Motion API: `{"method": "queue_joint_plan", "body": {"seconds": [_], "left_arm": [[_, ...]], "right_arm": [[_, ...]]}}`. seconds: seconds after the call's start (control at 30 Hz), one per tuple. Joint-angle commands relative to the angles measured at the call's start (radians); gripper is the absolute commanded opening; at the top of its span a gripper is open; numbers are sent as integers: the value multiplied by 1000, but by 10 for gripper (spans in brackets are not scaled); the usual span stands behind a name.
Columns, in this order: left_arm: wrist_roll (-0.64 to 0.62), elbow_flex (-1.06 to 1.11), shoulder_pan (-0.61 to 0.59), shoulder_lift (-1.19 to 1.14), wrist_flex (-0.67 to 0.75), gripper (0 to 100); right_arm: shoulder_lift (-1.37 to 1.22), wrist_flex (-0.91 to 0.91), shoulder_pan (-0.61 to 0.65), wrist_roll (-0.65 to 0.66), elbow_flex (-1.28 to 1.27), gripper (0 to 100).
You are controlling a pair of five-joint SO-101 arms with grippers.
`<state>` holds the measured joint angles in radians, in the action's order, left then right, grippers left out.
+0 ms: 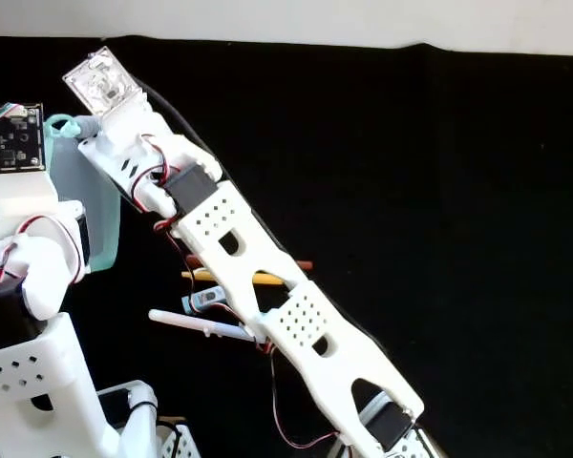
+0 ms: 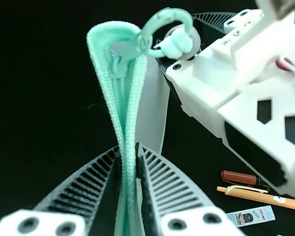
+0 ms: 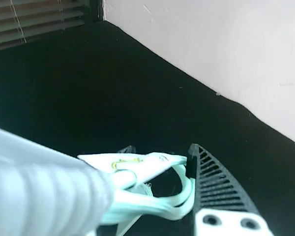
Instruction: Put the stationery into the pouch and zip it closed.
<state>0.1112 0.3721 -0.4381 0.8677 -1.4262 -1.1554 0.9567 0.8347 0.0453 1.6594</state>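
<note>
My left end effector (image 2: 129, 148) clamps the pouch (image 2: 153, 110) end. My right end effector (image 3: 161, 153) pinches the zip pull (image 2: 132, 46). I should draw straight along the teeth (image 2: 122, 113).

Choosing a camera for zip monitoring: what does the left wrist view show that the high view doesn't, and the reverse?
Left wrist view adds: zip teeth clamped in the left jaws. High view adds: a white pen. Both: pouch, ring pull, brown pen, orange pen.
</note>
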Motion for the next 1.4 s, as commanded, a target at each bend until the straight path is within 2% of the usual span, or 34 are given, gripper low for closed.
{"method": "queue_joint_plan", "body": {"seconds": [0.0,0.23,0.33,0.37,0.4,0.67,1.03,1.2,1.37], "left_arm": [[9,-2,-13,-10,-9,7],[9,-1,-12,-10,-9,7],[9,-1,-12,-10,-9,7],[9,-1,-12,-10,-9,7],[9,-1,-12,-10,-9,7],[6,-1,-12,-8,-8,7],[-34,-13,-8,-1,0,7],[-84,-2,-10,-1,0,7],[-153,-2,-13,-1,-6,7]], "right_arm": [[25,-25,-18,-9,108,184],[27,-21,-39,-9,108,164],[27,-10,-59,-9,108,15],[27,7,-65,-9,108,0],[27,28,-70,-9,108,24],[77,213,-128,-15,108,6],[294,492,-209,-17,108,6],[427,475,-237,-17,108,6],[492,329,-234,-17,107,6]]}}
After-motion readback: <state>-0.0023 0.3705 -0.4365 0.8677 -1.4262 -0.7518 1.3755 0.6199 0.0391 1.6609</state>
